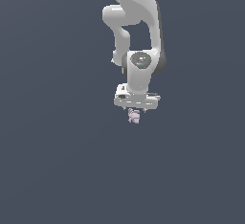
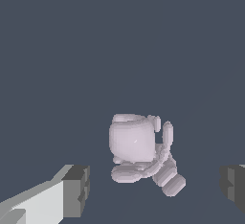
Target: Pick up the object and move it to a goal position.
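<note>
The white gripper (image 1: 136, 109) hangs just above centre in the exterior view, with the pale pink-lilac object (image 1: 134, 117) right beneath it. In the wrist view the jaws stand wide apart, and the lumpy object (image 2: 139, 153) lies between them, touching neither.

The arm (image 1: 136, 22) runs off the exterior view's top edge. There the object (image 1: 134, 117) is too small to make out. In the wrist view, both fingers (image 2: 72, 192) are cut by the frame's edges.
</note>
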Tool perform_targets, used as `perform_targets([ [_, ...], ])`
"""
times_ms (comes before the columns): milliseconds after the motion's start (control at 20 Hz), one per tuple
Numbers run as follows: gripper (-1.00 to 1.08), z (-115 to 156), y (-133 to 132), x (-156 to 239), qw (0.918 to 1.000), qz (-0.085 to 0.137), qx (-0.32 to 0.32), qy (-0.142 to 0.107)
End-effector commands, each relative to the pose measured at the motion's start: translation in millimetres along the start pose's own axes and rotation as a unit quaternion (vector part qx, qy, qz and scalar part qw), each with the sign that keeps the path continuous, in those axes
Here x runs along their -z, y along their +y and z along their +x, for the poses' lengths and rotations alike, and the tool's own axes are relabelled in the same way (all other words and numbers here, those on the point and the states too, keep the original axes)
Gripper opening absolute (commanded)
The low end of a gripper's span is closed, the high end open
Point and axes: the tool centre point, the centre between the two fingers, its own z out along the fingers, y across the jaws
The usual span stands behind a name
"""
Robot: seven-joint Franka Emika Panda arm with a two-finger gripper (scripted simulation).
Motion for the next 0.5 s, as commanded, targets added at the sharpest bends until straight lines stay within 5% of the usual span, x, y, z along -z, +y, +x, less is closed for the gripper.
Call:
perform_targets([
  [0, 1.00, 0.0, 0.0, 0.0, 1.0000, 0.000, 0.000, 0.000],
  [450, 1.00, -1.5, 0.2, -27.1, 1.0000, 0.000, -0.001, 0.000],
])
